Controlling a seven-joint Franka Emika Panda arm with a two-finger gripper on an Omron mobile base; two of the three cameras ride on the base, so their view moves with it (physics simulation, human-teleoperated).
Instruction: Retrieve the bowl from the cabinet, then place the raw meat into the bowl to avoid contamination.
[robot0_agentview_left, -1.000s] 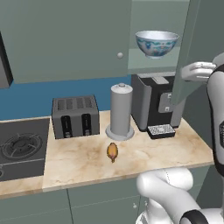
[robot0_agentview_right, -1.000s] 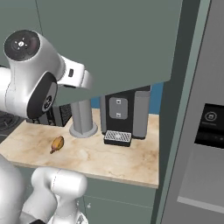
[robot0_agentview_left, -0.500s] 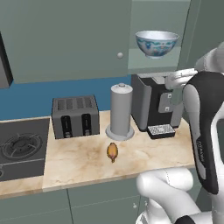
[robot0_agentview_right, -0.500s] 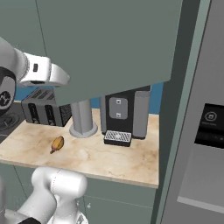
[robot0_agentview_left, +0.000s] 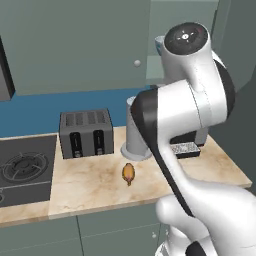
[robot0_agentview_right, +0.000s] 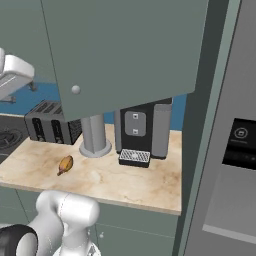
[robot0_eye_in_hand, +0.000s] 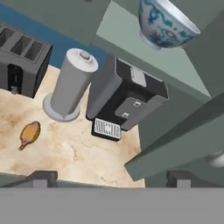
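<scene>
The bowl (robot0_eye_in_hand: 164, 22), pale with a blue pattern, stands on the inner shelf (robot0_eye_in_hand: 124, 37) of the open cabinet (robot0_agentview_right: 125, 50). In the left base view only a sliver of the bowl (robot0_agentview_left: 158, 45) peeks past my arm. The raw meat (robot0_eye_in_hand: 29, 133), a small orange-brown lump, lies on the counter in front of the grey canister (robot0_eye_in_hand: 72, 83); the meat (robot0_agentview_left: 128, 172) (robot0_agentview_right: 65, 164) is also in both base views. My gripper (robot0_eye_in_hand: 111, 180) is open with nothing between its fingertips (robot0_eye_in_hand: 41, 178). It hovers high over the counter, well short of the bowl.
A dark toaster (robot0_agentview_left: 86, 132) stands left of the canister (robot0_agentview_right: 95, 135) and a black coffee machine (robot0_agentview_right: 142, 130) right of it. The open cabinet door (robot0_eye_in_hand: 183, 144) juts out at the right. A stove (robot0_agentview_left: 25, 167) lies far left, a tall appliance (robot0_agentview_right: 240, 150) far right.
My arm has swung up and across the left base view, covering most of the bowl, and slid left out of the right base view. The things on the counter have not moved.
</scene>
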